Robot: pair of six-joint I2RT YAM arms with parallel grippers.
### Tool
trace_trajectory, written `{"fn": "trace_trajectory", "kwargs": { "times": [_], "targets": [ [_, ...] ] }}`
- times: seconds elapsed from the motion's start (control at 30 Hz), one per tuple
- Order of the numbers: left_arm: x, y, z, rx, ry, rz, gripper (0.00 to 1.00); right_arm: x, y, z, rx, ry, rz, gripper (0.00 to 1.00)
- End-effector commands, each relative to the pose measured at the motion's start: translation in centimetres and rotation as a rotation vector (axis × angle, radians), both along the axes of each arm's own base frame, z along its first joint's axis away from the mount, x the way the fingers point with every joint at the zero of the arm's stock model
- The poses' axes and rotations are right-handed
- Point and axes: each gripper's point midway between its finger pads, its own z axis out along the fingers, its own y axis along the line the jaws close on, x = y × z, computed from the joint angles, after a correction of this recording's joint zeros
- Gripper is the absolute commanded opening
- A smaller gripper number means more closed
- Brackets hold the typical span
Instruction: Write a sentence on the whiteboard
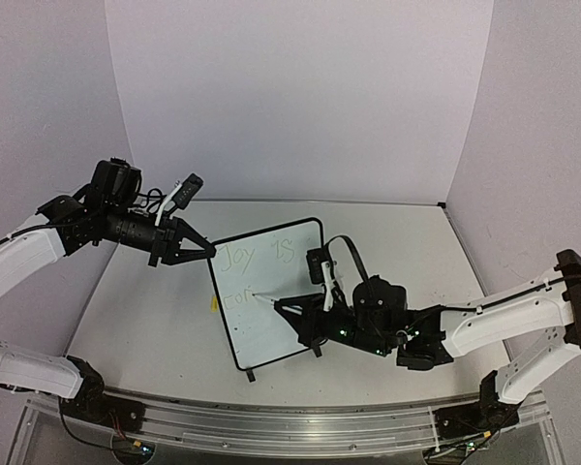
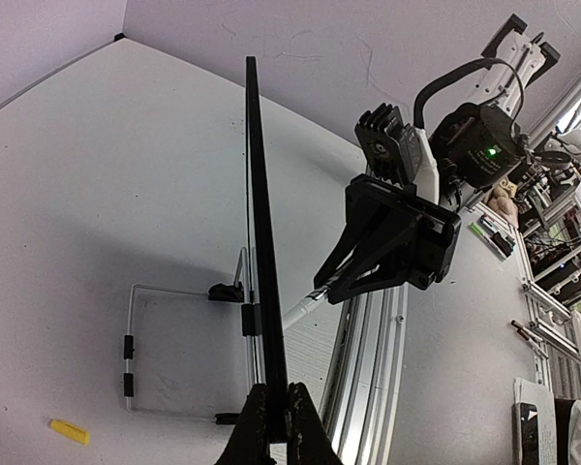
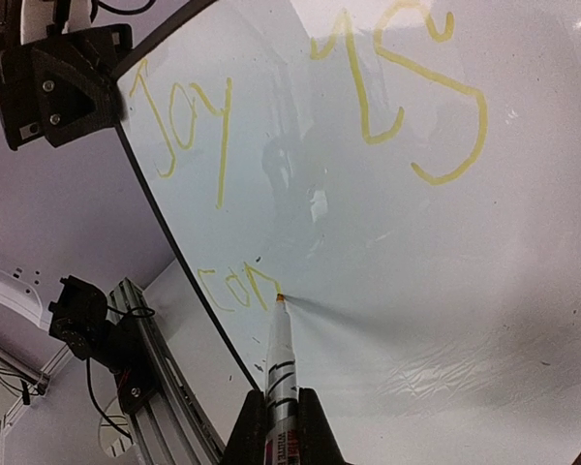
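The whiteboard (image 1: 271, 334) stands upright mid-table, black-framed, on small black feet. The sentence (image 1: 259, 257) reads "Joy is" on the top line and "con" on the second, in yellow-green. My left gripper (image 1: 205, 250) is shut on the board's top left edge; its wrist view shows the board edge-on (image 2: 261, 242) pinched between the jaws (image 2: 274, 426). My right gripper (image 1: 286, 308) is shut on a white marker (image 3: 281, 368), whose tip touches the board (image 3: 445, 291) just right of "con" (image 3: 234, 288).
A small yellow cap (image 2: 68, 431) lies on the table left of the board, also seen from above (image 1: 214, 303). The board's wire stand (image 2: 131, 339) sticks out behind it. An aluminium rail (image 1: 271, 426) runs along the near edge. Walls enclose the table.
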Motion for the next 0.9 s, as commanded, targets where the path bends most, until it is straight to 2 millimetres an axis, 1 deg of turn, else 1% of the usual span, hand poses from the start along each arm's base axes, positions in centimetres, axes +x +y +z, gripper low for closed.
{"fn": "trace_trajectory", "kwargs": {
  "times": [0.0,0.2,0.3,0.43,0.6,0.7,0.87],
  "targets": [
    [-0.6,-0.2,-0.3,-0.004,0.019,-0.026,0.00,0.4,0.0,-1.3,-0.031,0.024,-0.022,0.00],
    [-0.6,-0.1,-0.2,-0.005,0.017,-0.025,0.00,0.3,-0.2,-1.9,-0.035,0.044,-0.024,0.00],
    [-0.6,-0.1,-0.2,-0.005,0.016,-0.024,0.00,0.3,-0.2,-1.8,-0.033,0.041,-0.024,0.00],
    [-0.7,-0.1,-0.2,-0.005,0.015,-0.024,0.00,0.2,0.0,-0.9,-0.023,0.020,-0.011,0.00],
    [-0.6,-0.1,-0.2,-0.002,0.017,-0.022,0.00,-0.8,0.2,1.2,-0.001,-0.033,0.039,0.00],
    [-0.6,-0.1,-0.2,-0.002,0.015,-0.019,0.00,-0.9,-0.3,2.0,0.007,-0.051,0.036,0.00],
    [-0.5,-0.1,-0.3,0.001,0.018,-0.019,0.00,-0.5,-1.4,2.5,0.008,-0.072,-0.003,0.00]
  ]
}}
